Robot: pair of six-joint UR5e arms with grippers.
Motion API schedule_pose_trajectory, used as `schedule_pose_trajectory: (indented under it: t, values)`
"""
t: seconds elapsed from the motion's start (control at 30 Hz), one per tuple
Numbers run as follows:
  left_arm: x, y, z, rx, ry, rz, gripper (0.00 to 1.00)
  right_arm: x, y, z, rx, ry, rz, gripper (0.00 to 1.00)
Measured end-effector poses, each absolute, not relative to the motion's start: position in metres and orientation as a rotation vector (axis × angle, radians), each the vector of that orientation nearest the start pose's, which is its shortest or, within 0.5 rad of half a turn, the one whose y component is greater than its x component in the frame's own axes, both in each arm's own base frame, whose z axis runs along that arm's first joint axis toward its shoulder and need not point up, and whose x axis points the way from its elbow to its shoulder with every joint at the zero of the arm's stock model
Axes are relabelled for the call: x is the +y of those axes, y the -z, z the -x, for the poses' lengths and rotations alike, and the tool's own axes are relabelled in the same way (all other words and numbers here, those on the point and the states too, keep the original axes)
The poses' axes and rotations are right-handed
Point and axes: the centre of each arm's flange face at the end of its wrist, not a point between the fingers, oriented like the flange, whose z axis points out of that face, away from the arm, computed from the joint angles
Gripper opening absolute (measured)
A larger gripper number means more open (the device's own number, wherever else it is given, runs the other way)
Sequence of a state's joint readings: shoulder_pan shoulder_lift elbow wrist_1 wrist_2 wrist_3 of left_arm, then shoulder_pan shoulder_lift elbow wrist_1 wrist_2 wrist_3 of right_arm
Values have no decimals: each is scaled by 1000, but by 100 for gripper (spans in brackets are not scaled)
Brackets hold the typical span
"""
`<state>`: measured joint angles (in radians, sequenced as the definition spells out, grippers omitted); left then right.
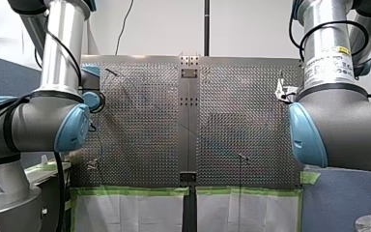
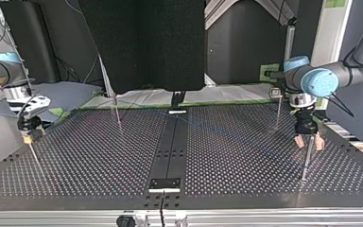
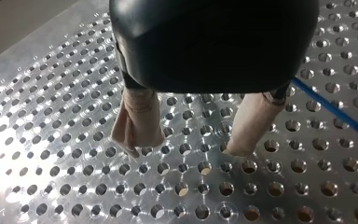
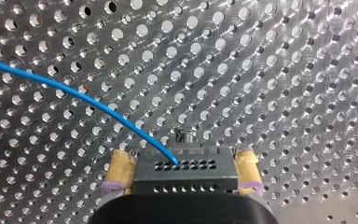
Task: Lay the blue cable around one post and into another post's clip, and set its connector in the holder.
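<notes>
The blue cable (image 4: 74, 91) curves over the perforated table and ends in a grey connector block (image 4: 186, 170) with rows of holes. My right gripper (image 4: 184, 161) holds that block, its yellow pads (image 4: 121, 168) against its two sides. In the top view this gripper (image 2: 28, 135) hangs low at the left edge, above a thin post (image 2: 35, 158). My left gripper (image 3: 189, 151) is open, with nothing between its beige pads (image 3: 140, 121). A stretch of the cable (image 3: 331, 109) runs beside it. It hovers just above the table at the top view's right (image 2: 308, 141).
More thin posts stand on the table: one at the back left (image 2: 118, 113), one at the back right (image 2: 278, 109), and one close to my left gripper (image 2: 306, 161). A black strip (image 2: 170, 151) runs down the table's middle.
</notes>
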<state>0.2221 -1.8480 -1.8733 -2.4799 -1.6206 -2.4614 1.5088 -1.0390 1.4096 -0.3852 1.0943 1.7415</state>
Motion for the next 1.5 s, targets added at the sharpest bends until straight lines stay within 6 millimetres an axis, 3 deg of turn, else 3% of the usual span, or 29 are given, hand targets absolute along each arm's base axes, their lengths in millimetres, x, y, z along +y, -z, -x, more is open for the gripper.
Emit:
schedule_pose_trajectory:
  t: [0.33,0.9,1.3,1.5]
  values:
    - [-4,-265,-566,1264,498,830,100,-681,-289,-135,-1123,-1628,-1442,99]
    - [-1,-267,-556,1303,389,851,100,-681,-289,-136,-1120,-1630,-1441,99]
    - [-8,-282,-550,1296,440,856,100,-681,-288,-137,-1120,-1631,-1444,99]
    - [-13,-274,-542,1319,477,869,100,-681,-288,-137,-1120,-1630,-1444,99]
